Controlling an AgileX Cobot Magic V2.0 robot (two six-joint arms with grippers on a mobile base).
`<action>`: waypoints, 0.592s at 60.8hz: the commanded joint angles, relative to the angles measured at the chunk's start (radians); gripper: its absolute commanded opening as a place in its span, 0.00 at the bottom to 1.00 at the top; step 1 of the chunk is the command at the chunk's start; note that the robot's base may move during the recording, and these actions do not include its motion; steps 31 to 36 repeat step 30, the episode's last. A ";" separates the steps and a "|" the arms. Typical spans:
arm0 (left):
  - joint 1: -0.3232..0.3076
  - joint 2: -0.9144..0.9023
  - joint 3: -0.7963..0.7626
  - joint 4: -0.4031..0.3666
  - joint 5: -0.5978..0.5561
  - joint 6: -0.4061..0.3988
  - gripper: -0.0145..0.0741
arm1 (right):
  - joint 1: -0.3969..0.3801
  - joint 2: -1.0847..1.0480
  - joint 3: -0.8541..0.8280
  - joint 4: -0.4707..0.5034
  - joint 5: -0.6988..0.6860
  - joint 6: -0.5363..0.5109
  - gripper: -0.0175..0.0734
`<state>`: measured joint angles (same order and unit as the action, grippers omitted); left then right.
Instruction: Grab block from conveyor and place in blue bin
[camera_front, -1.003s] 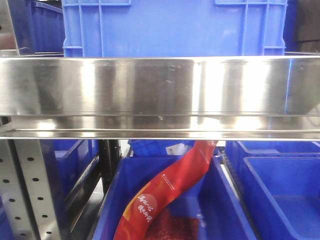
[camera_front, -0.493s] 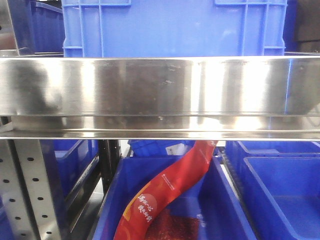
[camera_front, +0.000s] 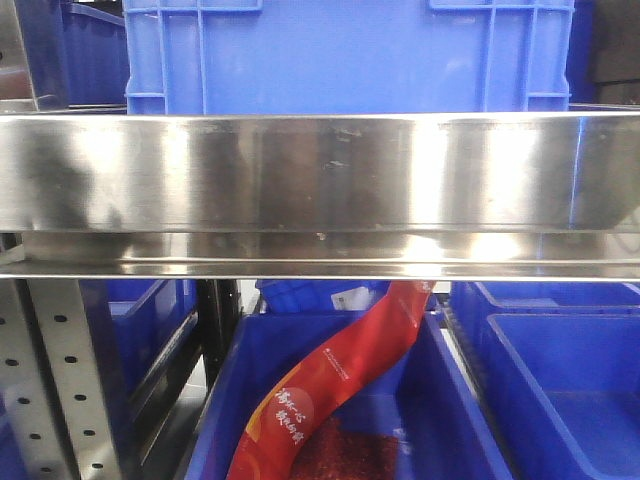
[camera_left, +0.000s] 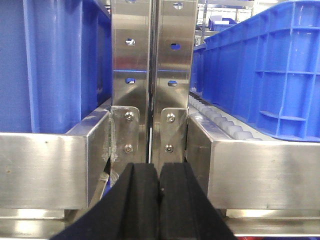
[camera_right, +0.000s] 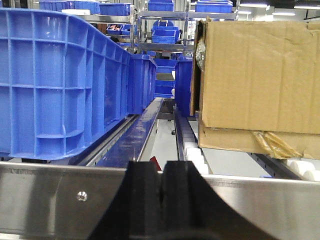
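Frankly, you have a conveyor but no block in view; both grippers, left (camera_left: 159, 187) and right (camera_right: 161, 187), sit pressed together, empty. Expect a light, rigid block; grip its flat opposite sides.

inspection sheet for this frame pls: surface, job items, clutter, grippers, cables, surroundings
Surface: steel shelf rail spans the front view; roller conveyor seen in both wrist views.
Job's things: no block seen. Blue bin stands on the rail; lower blue bin sits below it.
Clutter: red printed pouch hangs into the lower bin; cardboard box rests on white rollers.
Grippers: left gripper jaws together, nothing between; right gripper jaws together, nothing between.
Cables: nothing seen.
Surroundings: perforated steel uprights, large blue crate, more blue bins on racks behind.
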<state>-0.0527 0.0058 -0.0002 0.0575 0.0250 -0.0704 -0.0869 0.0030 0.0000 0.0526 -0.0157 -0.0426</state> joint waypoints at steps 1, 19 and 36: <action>0.001 -0.006 0.000 -0.004 -0.020 -0.006 0.04 | 0.002 -0.003 0.000 -0.007 -0.021 -0.002 0.01; 0.001 -0.006 0.000 -0.004 -0.020 -0.006 0.04 | 0.002 -0.003 0.000 -0.007 -0.021 -0.002 0.01; 0.001 -0.006 0.000 -0.004 -0.020 -0.006 0.04 | 0.002 -0.003 0.000 -0.007 -0.021 -0.002 0.01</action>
